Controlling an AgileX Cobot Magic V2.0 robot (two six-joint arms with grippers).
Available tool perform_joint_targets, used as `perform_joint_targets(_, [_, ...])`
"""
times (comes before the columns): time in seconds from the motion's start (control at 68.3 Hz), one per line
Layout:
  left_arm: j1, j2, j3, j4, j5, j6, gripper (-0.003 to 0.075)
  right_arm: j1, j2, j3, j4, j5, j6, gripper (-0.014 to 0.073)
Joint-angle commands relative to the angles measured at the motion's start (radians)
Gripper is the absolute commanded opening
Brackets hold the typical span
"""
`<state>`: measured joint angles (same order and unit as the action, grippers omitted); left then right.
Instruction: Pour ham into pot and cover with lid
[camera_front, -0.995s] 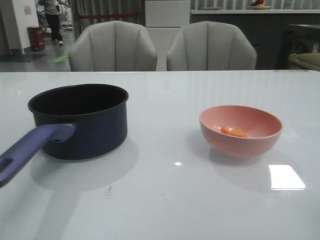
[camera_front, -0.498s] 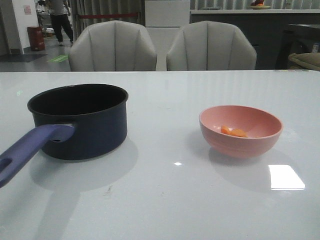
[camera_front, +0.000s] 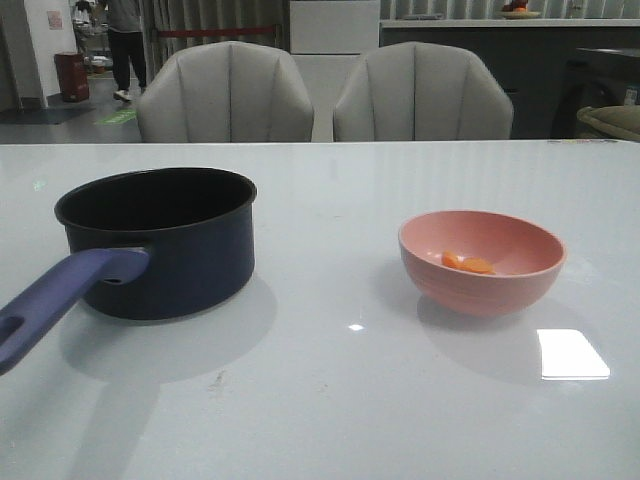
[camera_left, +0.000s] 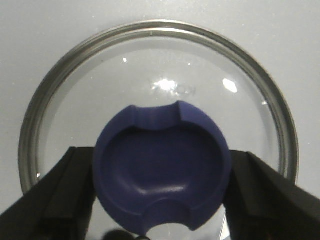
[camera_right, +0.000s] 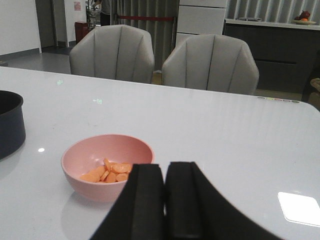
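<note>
Right wrist view puts the pink bowl, ham heaped in its bottom, just ahead of the right gripper at about eleven o'clock, with that gripper's fingers pressed together and empty. So the right arm looks nearer for the pour. The pot stands well apart at the bowl's nine o'clock, its handle pointing to seven o'clock. Meanwhile the left gripper hangs over the lid, fingers spread either side of the blue knob; contact is unclear.

closed right gripper, ham in pink bowl
</note>
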<state>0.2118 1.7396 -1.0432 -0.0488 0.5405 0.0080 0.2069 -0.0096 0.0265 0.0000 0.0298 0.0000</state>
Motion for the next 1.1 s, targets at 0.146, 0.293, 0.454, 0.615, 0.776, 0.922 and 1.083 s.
perform_joint_targets(0.146, [-0.018, -0.041, -0.026, -0.004, -0.02, 0.006, 0.0532, 0.001, -0.021, -0.005, -0.009, -0.084, 0.0, 0.0153])
perform_joint_targets(0.293, [-0.033, -0.041, -0.026, -0.004, -0.011, 0.006, 0.0594, 0.001, -0.021, -0.005, -0.009, -0.084, 0.0, 0.0153])
perform_joint_targets(0.454, [-0.047, -0.041, -0.038, 0.002, 0.011, 0.006, 0.0604, 0.001, -0.021, -0.005, -0.009, -0.084, 0.0, 0.0153])
perform_joint_targets(0.615, [-0.047, -0.068, -0.042, 0.014, 0.024, 0.006, 0.0604, 0.001, -0.021, -0.005, -0.009, -0.084, 0.0, 0.0153])
perform_joint_targets(0.776, [-0.047, -0.142, -0.042, 0.039, 0.05, 0.006, 0.0604, 0.001, -0.021, -0.005, -0.009, -0.084, 0.0, 0.0153])
perform_joint_targets(0.922, [-0.047, -0.251, -0.012, 0.021, 0.05, 0.006, 0.0604, 0.001, -0.021, -0.005, -0.009, -0.084, 0.0, 0.0153])
perform_joint_targets(1.083, [-0.065, -0.42, 0.046, 0.005, 0.02, 0.006, 0.0604, 0.001, -0.021, -0.005, -0.009, -0.084, 0.0, 0.0153])
